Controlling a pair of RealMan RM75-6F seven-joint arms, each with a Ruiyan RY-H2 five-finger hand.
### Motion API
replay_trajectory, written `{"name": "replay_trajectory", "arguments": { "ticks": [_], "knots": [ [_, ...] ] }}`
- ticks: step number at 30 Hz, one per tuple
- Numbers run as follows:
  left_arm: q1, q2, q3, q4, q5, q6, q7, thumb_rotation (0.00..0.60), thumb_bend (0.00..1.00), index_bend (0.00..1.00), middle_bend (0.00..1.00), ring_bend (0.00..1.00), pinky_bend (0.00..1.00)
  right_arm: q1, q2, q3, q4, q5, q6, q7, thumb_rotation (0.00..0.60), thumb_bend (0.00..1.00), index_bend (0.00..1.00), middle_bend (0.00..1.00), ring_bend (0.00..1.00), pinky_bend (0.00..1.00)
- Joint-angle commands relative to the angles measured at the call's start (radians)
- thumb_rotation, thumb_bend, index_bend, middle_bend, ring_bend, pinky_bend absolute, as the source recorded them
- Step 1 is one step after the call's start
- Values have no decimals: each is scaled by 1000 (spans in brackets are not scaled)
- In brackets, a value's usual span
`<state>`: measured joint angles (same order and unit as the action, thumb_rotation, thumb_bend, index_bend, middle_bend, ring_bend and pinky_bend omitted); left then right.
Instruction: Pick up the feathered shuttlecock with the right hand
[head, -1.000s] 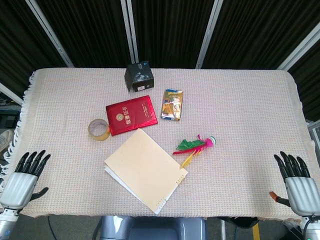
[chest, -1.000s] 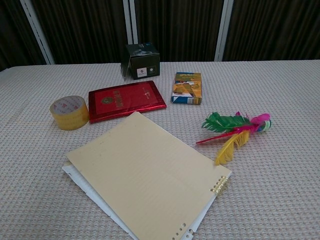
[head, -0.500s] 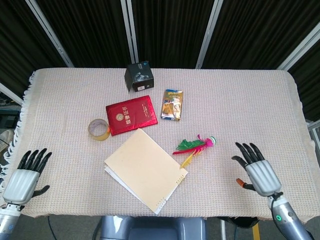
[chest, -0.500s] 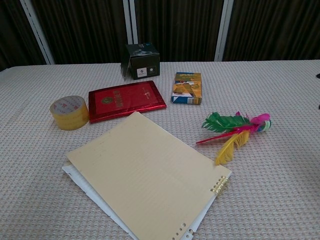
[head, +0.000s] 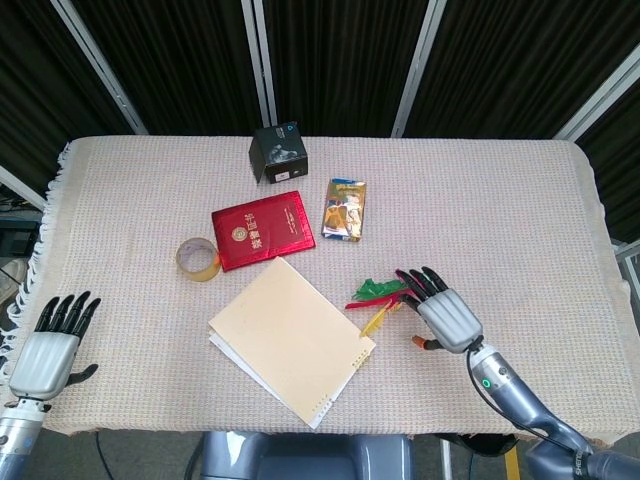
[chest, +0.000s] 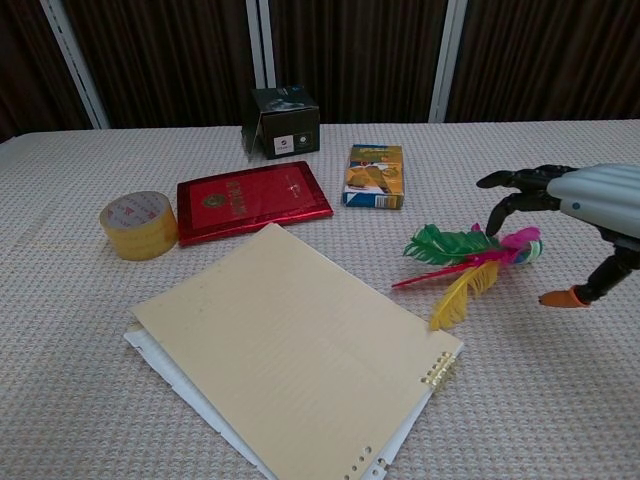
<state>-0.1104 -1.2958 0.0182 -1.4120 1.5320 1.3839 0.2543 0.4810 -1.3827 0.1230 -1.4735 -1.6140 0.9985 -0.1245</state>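
Note:
The feathered shuttlecock (head: 378, 294) (chest: 462, 262) lies on the cloth right of the paper stack, with green, pink, red and yellow feathers. My right hand (head: 446, 318) (chest: 583, 195) hovers over its base end, palm down, fingers spread and holding nothing; in the head view its fingertips cover the base. The chest view shows the fingertips just above the pink feathers, thumb hanging lower to the right. My left hand (head: 50, 350) hovers open at the table's near left corner, seen only in the head view.
A cream paper stack (head: 290, 338) (chest: 290, 345) lies in the middle. Behind it are a red booklet (head: 263, 229) (chest: 252, 201), a tape roll (head: 198, 260) (chest: 139, 225), a colourful card pack (head: 345, 209) (chest: 375, 176) and a black box (head: 278, 152) (chest: 285, 122).
My right hand has moved from the near right table edge leftward and forward to just over the shuttlecock's base, entering the chest view. The left hand barely shifted.

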Motion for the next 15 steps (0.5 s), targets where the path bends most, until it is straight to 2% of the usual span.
{"name": "replay_trajectory", "arguments": {
  "ticks": [1, 9, 15],
  "knots": [
    [-6, -4, -9, 6, -20, -13, 2, 600, 89, 0, 0, 0, 0, 44, -37, 23, 28, 30, -43, -14, 600, 160, 273, 0, 0, 0],
    [-14, -17, -30, 24, -70, -36, 17, 600, 91, 0, 0, 0, 0, 159, -84, 69, 123, 94, -161, -14, 600, 159, 265, 0, 0, 0],
    [-17, -27, -42, 28, -97, -42, 31, 600, 91, 0, 0, 0, 0, 215, -100, 86, 180, 123, -209, -6, 600, 160, 245, 0, 0, 0]
  ]
}}
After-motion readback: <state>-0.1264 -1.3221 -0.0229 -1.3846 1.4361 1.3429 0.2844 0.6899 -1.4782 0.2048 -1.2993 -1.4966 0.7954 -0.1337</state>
